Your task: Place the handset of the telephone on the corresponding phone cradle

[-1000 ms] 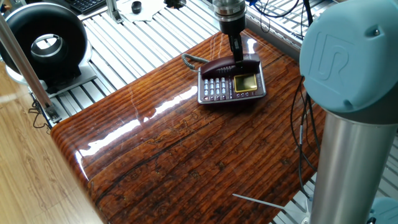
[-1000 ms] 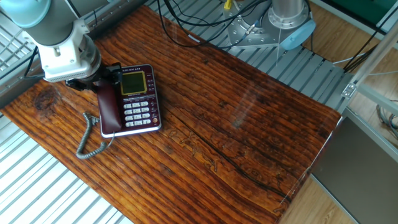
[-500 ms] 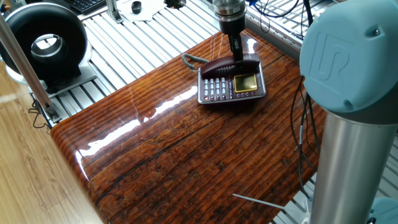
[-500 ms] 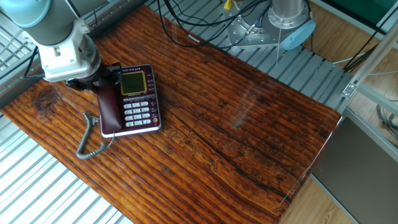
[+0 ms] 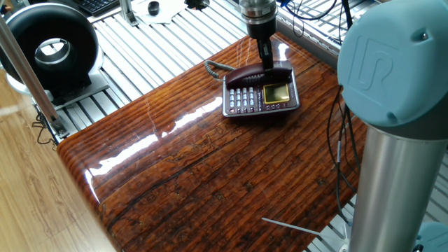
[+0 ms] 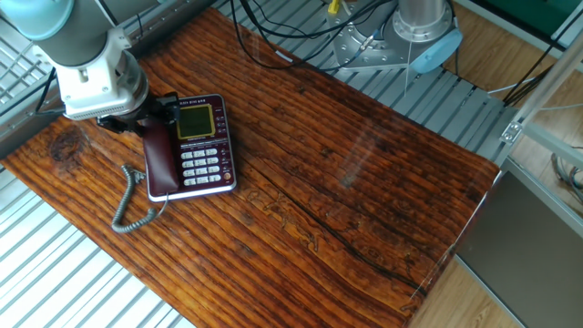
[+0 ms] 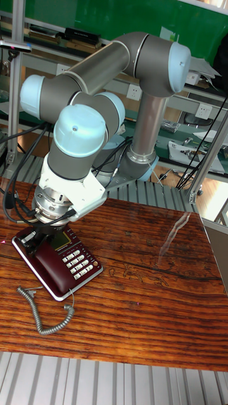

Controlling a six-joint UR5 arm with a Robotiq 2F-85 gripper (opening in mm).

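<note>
The dark maroon telephone (image 5: 269, 100) (image 6: 202, 157) (image 7: 71, 264) sits near the far corner of the glossy wooden table (image 5: 196, 161). The handset (image 5: 246, 72) (image 6: 158, 159) (image 7: 39, 258) lies flat along the phone cradle, covering it. Its grey coiled cord (image 5: 213, 66) (image 6: 133, 206) (image 7: 43, 311) trails onto the table. My gripper (image 5: 267, 63) (image 7: 33, 238) points straight down at the end of the handset away from the cord, its dark fingers close against the handset's sides. In the other fixed view the fingers show beside the wrist (image 6: 91, 77).
The arm's blue-capped column (image 5: 392, 133) stands at the table's near right. A thin metal rod (image 5: 294, 227) lies near the front edge. A black ring-shaped device (image 5: 49, 45) sits on slatted aluminium rails (image 5: 161, 42) left of the table. Cables (image 6: 301, 27) run behind.
</note>
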